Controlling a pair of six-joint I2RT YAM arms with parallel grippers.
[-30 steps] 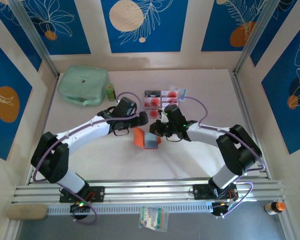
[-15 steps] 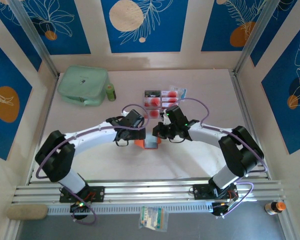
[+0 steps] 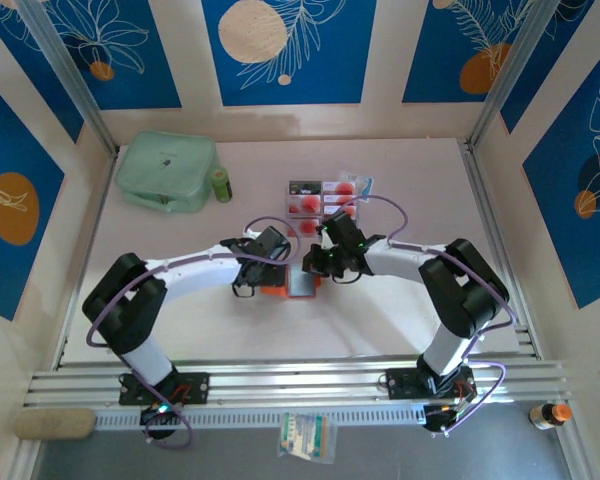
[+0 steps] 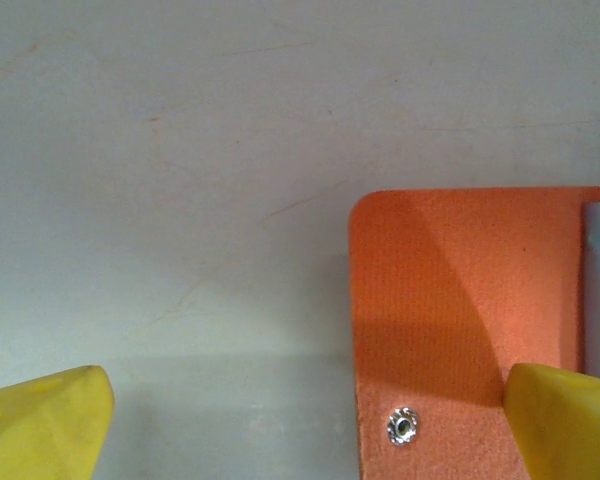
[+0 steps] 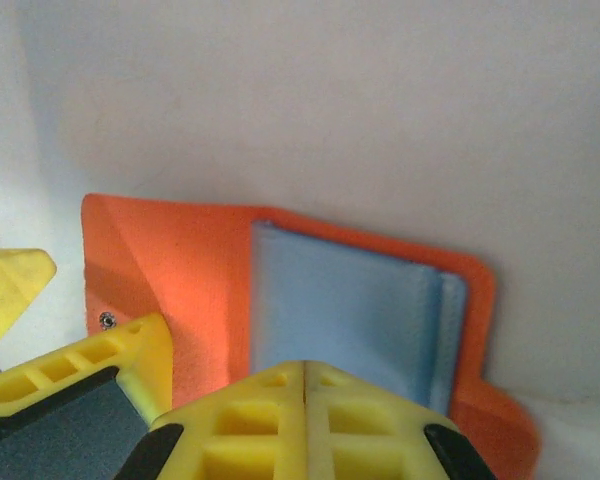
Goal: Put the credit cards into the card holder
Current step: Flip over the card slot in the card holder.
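The orange card holder [image 3: 278, 290] lies open in the middle of the table, its blue-grey lining [image 5: 340, 310] facing up. My right gripper [image 5: 306, 368] is shut, and its joined tips press down on that lining; in the top view the right gripper [image 3: 311, 268] stands over the holder's far edge. My left gripper [image 4: 307, 390] is open and straddles the edge of the holder's orange flap [image 4: 440, 290], one finger [image 4: 565, 420] resting on the flap beside the snap [image 4: 404, 427]. The credit cards [image 3: 325, 195], pale with red round marks, lie in a cluster behind both grippers.
A mint-green zip pouch [image 3: 167, 172] sits at the back left with a small green bottle [image 3: 221, 184] beside it. Metal frame posts and patterned walls close in the table. Bare tabletop [image 4: 180, 150] lies left of the holder.
My left gripper has come down and toward the front onto the holder's flap. The holder, propped up a second ago, now lies flat and open. The right gripper has barely moved.
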